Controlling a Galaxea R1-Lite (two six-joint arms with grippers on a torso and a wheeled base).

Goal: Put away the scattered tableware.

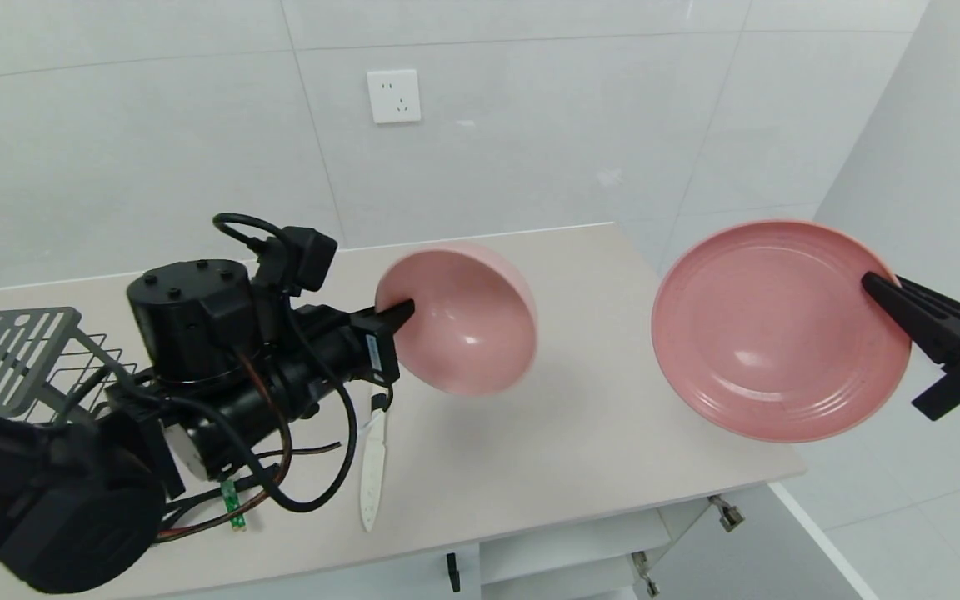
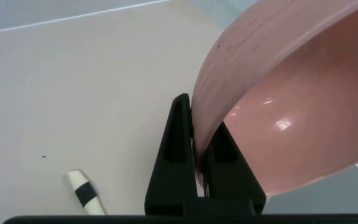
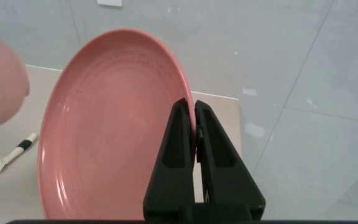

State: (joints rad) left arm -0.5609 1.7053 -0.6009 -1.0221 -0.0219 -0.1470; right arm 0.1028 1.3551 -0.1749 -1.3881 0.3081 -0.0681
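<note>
My left gripper (image 1: 403, 312) is shut on the rim of a pink bowl (image 1: 463, 321), held tilted in the air above the beige table (image 1: 597, 433). The left wrist view has the bowl (image 2: 291, 106) clamped between the black fingers (image 2: 178, 143). Out past the table's right edge, my right gripper (image 1: 878, 290) is shut on the rim of a pink plate (image 1: 772, 329), held nearly upright; the right wrist view shows that plate (image 3: 110, 124) pinched at its edge. A white knife (image 1: 373, 467) with a black band lies on the table below the left arm, and its handle (image 2: 84, 191) shows under the bowl.
A grey wire dish rack (image 1: 22, 350) stands at the table's left end. A tiled wall with a socket (image 1: 394, 96) runs behind. The table's front edge (image 1: 613, 512) has a cabinet beneath it. Floor lies open to the right.
</note>
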